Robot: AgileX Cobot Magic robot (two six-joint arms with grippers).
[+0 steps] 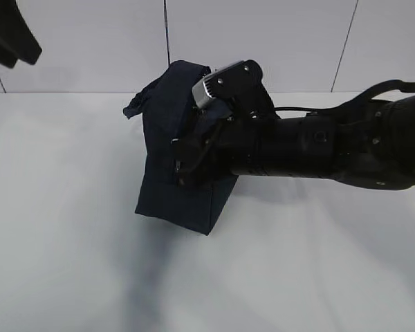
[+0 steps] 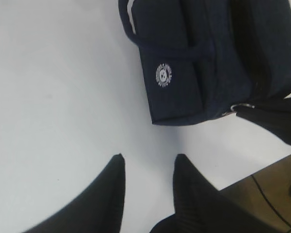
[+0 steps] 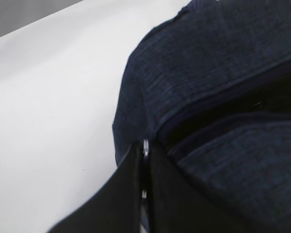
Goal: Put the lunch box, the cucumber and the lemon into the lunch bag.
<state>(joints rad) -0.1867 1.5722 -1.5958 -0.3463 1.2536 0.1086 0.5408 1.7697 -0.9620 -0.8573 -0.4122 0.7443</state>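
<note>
The dark navy lunch bag [image 1: 176, 200] stands on the white table, its top flap raised. My right gripper [image 1: 185, 160] reaches across to the bag's upper side and is shut on the silver ring pull [image 3: 145, 145] of the zip, beside a dark opening along the zip line. In the left wrist view the lunch bag [image 2: 184, 63] shows its white round logo [image 2: 163, 75] and a loop handle [image 2: 131, 19]. My left gripper [image 2: 148, 158] is open and empty, above bare table short of the bag; it also shows at the exterior view's top left [image 1: 10, 34]. The lunch box, cucumber and lemon are out of view.
The white table [image 1: 69, 263] spreads around the bag. A tiled wall [image 1: 90, 41] rises behind it. The left wrist view shows the table's edge and a brown floor with a cable [image 2: 271, 189] at the bottom right.
</note>
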